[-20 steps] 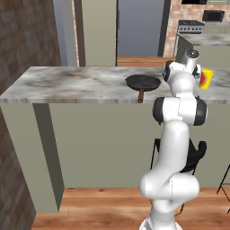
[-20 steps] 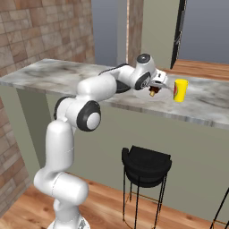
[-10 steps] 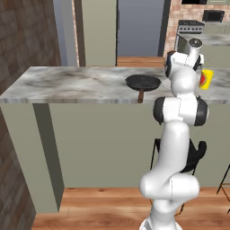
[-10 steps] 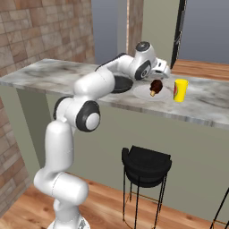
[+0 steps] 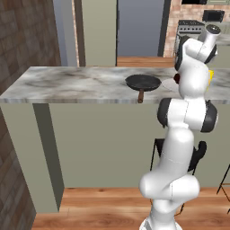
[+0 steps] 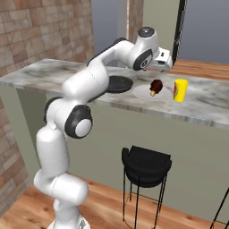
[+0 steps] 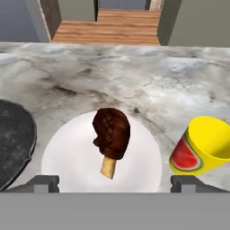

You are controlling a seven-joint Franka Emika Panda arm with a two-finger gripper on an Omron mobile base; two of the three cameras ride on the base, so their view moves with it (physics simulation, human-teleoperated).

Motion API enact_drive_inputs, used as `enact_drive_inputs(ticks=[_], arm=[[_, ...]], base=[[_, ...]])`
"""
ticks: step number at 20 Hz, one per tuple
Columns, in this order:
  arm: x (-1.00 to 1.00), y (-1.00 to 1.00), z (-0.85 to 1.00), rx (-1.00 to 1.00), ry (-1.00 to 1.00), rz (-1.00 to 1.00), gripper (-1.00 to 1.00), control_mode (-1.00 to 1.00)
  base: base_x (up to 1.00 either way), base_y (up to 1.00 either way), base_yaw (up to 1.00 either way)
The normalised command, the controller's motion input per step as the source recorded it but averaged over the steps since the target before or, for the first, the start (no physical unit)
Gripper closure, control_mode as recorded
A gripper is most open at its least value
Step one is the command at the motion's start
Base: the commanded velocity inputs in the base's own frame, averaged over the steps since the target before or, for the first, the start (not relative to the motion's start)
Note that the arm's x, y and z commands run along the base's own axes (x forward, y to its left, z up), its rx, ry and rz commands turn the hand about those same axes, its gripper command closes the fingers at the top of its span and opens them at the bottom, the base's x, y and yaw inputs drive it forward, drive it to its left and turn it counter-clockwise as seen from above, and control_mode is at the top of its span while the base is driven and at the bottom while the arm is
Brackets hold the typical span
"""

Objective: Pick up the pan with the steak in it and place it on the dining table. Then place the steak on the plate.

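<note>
One steak (image 7: 111,133), lengthwise toward fingers (image 7: 45,183)

The robot arm (image 6: 85,85) is made of round, smooth white parts, thick like fat tubes. Where the parts bend there are dark grey rings (image 6: 76,121), and one shows a light grey disc in the middle. Its bottom part (image 5: 168,186) is a big white bulge. At the top is a grey round cap (image 5: 212,30). The gripper (image 7: 114,182) has two small dark grey finger tips (image 7: 45,182).
</note>
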Motion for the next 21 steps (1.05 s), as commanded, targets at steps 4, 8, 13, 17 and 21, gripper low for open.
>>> enact_drive_inputs(ticks=[4,8,13,17,21], arm=[[-0.78,0.1,0.2,0.0,-0.27,0.06,-1.0,-1.0],[-0.71,0.04,0.17,-0.03,-0.47,0.0,-1.0,-1.0],[-0.4,0.05,-0.02,-0.05,-0.19,0.02,-1.0,-1.0],[-0.73,0.56,-0.2,-0.24,-0.22,0.06,-1.0,-1.0],[-0.63,0.68,-0.21,-0.3,-0.18,0.09,-1.0,-1.0]], base=[[0.0,0.0,0.0],[0.0,0.0,0.0],[0.0,0.0,0.0],[0.0,0.0,0.0],[0.0,0.0,0.0]])
